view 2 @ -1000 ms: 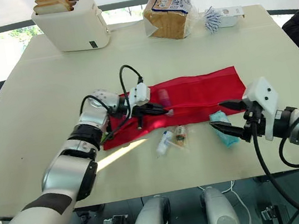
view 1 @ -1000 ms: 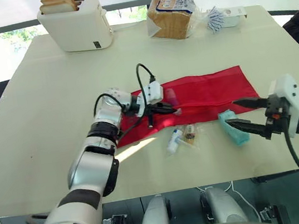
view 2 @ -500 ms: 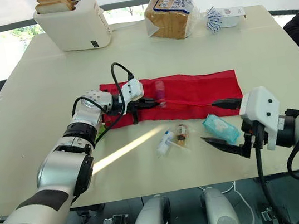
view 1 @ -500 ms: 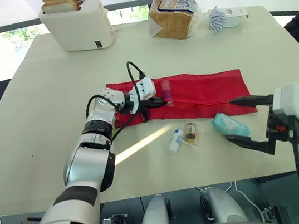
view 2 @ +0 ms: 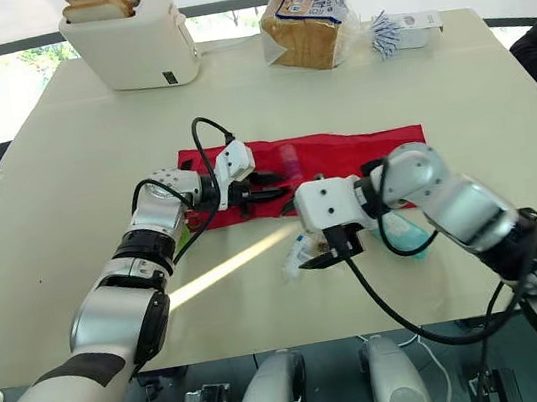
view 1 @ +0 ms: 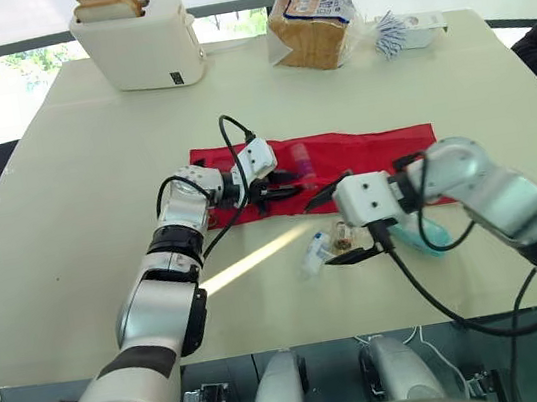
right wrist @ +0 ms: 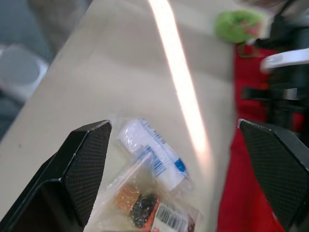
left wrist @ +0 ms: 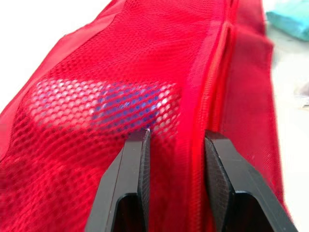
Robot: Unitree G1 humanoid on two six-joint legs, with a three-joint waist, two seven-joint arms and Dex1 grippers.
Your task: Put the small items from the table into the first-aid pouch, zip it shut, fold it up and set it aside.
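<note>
On the cream counter (view 1: 85, 188) lies a flat red mesh pouch (view 1: 367, 151); our left pincer (view 1: 296, 181), part open, straddles its zip edge. Our right pincer (view 1: 320, 233) gapes wide over crinkly clear plastic packets (right wrist: 154, 162) just beside the pouch.

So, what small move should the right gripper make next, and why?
Probably lower the right gripper onto the white roll packet and close on it. Its fingers stand wide open on either side of that packet, which lies on the table outside the red pouch. The left gripper sits at the pouch's zip edge.
</note>
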